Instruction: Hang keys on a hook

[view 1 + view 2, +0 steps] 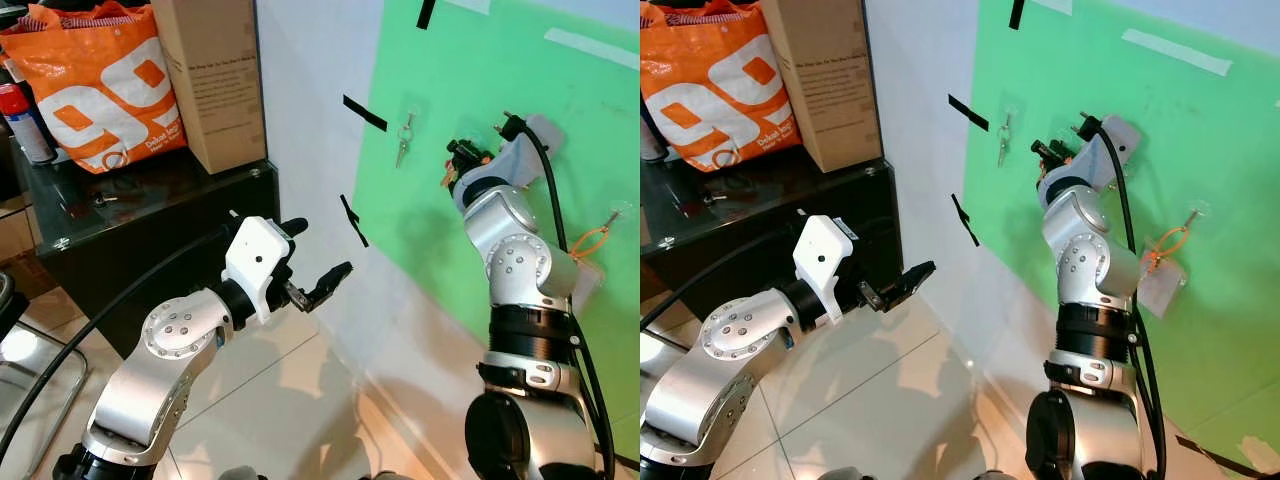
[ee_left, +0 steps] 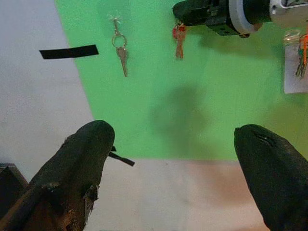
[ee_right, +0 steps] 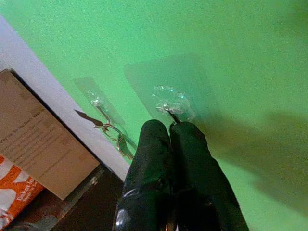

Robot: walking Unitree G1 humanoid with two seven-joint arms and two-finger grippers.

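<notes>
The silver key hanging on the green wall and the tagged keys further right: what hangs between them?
Between the silver key and the tagged keys, the left wrist view shows an orange-headed key, held up at the green wall by the right gripper.

Right gripper [image 1: 1052,152] raised against the green board [image 1: 1200,300], beside hanging keys [image 1: 1004,139]; left gripper [image 1: 902,283] held low, jaws apart.

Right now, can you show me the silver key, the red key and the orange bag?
silver key [image 2: 123,60], left wrist view, on its blade.
red key [image 2: 179,43], left wrist view, on its blade under the right pincer.
orange bag [image 1: 100,95], left eye view, on its printed front.
</notes>
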